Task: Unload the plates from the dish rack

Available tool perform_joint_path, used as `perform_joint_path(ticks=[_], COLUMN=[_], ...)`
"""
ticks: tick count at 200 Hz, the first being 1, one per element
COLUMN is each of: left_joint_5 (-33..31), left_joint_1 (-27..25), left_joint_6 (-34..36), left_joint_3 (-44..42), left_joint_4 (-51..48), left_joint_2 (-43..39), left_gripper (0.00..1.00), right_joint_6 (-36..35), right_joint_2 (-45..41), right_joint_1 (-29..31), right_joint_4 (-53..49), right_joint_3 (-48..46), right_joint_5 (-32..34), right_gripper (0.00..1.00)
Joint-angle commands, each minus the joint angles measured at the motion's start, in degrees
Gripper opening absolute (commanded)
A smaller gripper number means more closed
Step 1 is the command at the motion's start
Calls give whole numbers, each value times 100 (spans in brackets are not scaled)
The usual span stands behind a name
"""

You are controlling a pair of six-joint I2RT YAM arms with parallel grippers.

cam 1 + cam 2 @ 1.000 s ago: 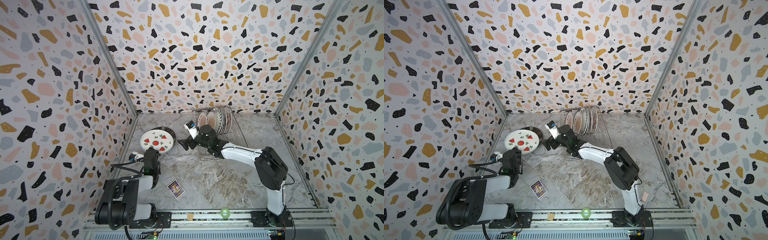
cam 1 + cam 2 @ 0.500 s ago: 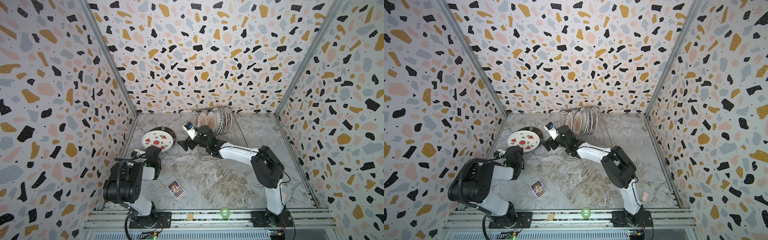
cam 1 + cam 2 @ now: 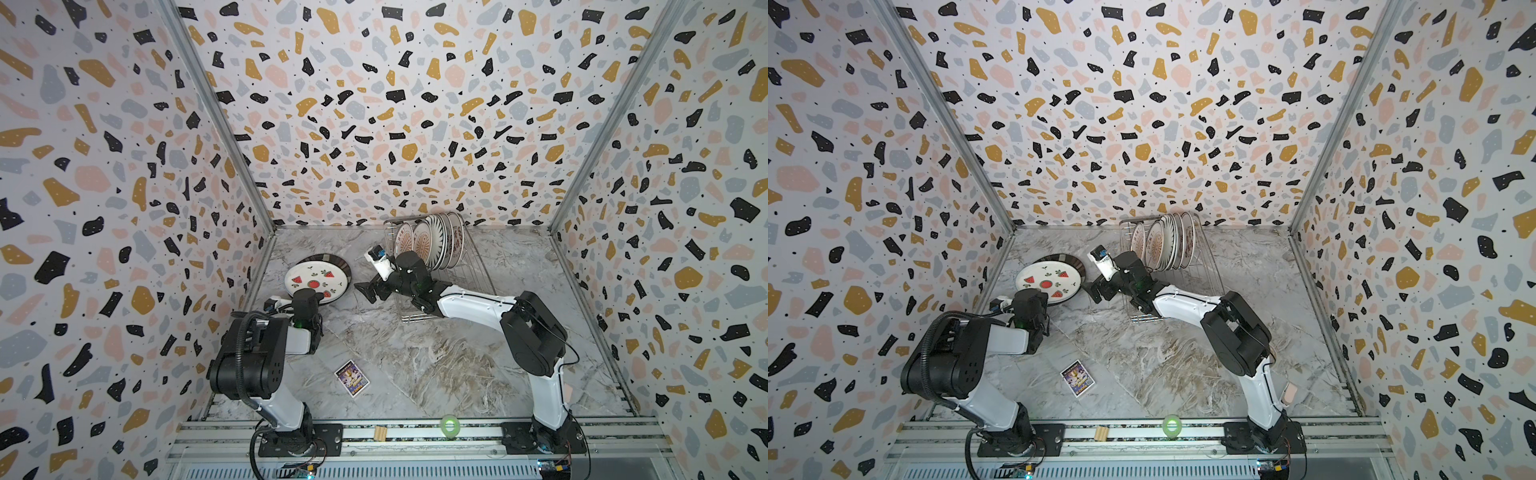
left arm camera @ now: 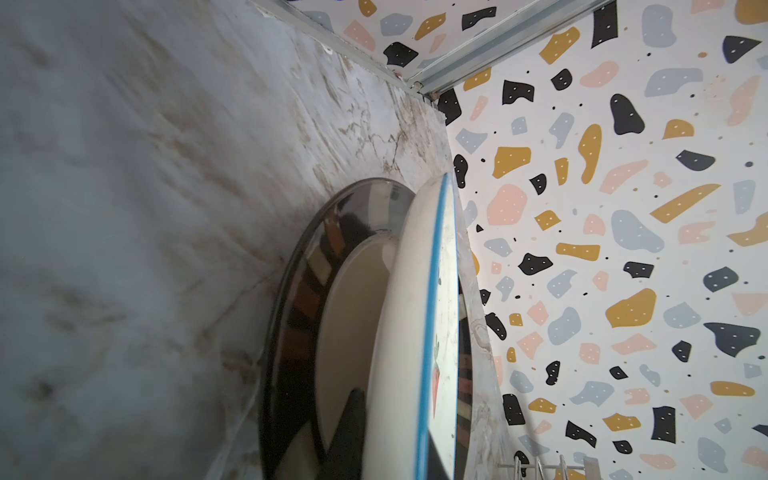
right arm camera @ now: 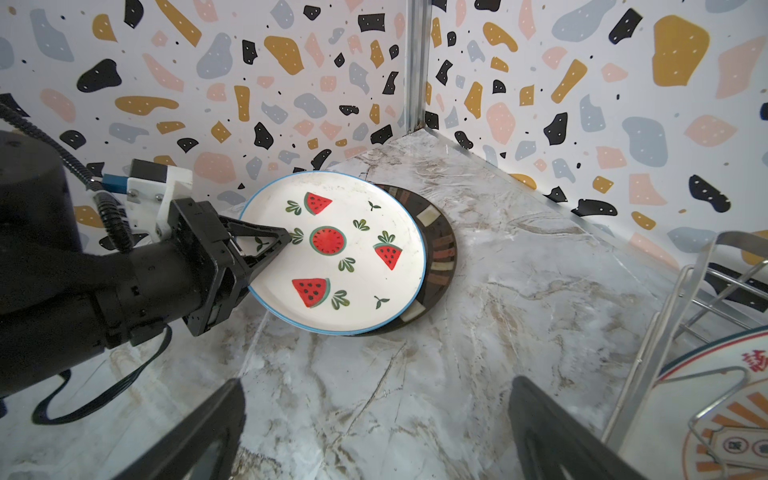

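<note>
Gripping: my left pincer [image 5: 279, 248] clamps the watermelon plate [image 5: 332, 253], stacked on the dark-rimmed plate [image 5: 440, 249].
Dish rack [image 3: 469, 270]: several plates [image 3: 422, 243] upright inside.
Right pincer [image 5: 374, 386]: gaping, empty, beside rack.

Bright even light, soft shadows, left wrist view blurred nearby

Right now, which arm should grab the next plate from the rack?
Probably right. The right gripper is open and empty beside the dish rack, near the standing plates. The left gripper is shut on the watermelon plate, farther from the rack.
</note>
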Motion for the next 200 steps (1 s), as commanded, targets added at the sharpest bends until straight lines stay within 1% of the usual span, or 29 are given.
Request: perform_joint_path(ticks=[1, 10, 40, 50, 56, 60, 94, 141, 177, 200], left_joint_5=[-183, -209, -264, -255, -251, -259, -381, -608, -532, -645], left_joint_1=[45, 53, 54, 54, 53, 52, 54, 52, 48, 45], left_joint_6=[51, 72, 240, 300, 324, 332, 382, 527, 540, 562], left_joint_3=[184, 175, 286, 322, 324, 329, 325, 410, 531, 512], left_joint_4=[681, 674, 348, 285, 261, 260, 160, 13, 4, -33], left_joint_2=[-86, -85, -112, -104, -98, -94, -12, 166, 384, 394], left_gripper=[7, 11, 17, 26, 33, 35, 33, 36, 35, 35], right_joint_6=[-15, -10, 45, 59, 63, 76, 109, 125, 153, 153], right_joint_2=[-122, -122, -221, -260, -275, -289, -331, -460, -488, -500], right_joint_1=[-17, -17, -8, -13, -11, -8, -8, -13, 0, 0], right_joint_4=[-14, -21, 18, 66, 96, 116, 85, 131, 144, 127], right_joint_3=[180, 178, 61, -5, -35, -53, -87, -249, -301, -302], right_joint_5=[7, 19, 78, 78, 90, 104, 123, 166, 166, 192], right_gripper=[99, 99, 99, 100, 100, 100, 99, 100, 100, 100])
